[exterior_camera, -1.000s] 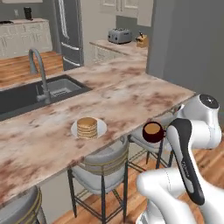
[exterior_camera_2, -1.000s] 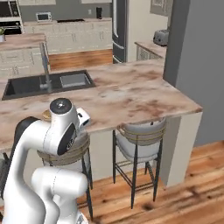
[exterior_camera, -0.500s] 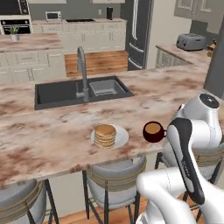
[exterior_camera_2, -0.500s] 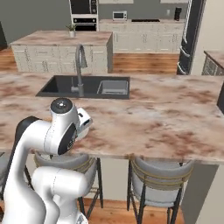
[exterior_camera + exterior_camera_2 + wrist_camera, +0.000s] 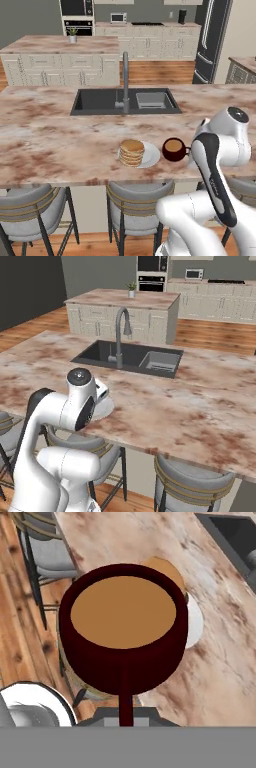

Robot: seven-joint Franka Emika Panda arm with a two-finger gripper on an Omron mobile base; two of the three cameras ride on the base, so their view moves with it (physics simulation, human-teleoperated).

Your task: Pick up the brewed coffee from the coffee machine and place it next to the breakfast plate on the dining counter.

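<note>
Near the front edge of the tabletop [image 5: 60, 145], the mug of coffee [image 5: 174, 149] hangs level just beside the plate of pancakes [image 5: 136, 154], on the side away from the sink [image 5: 125, 101]. The gripper [image 5: 125, 712] is closed on the mug's handle, keeping it upright, likely so nothing spills before it is set down

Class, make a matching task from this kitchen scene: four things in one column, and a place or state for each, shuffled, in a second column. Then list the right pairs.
1. mug
2. pancake plate
3. faucet
4. potted plant

A. on the far island
B. at the sink's rim
C. held by its handle in the tool
D. on the counter, left of the mug in the left base view

Pairs: 1-C, 2-D, 3-B, 4-A
</note>
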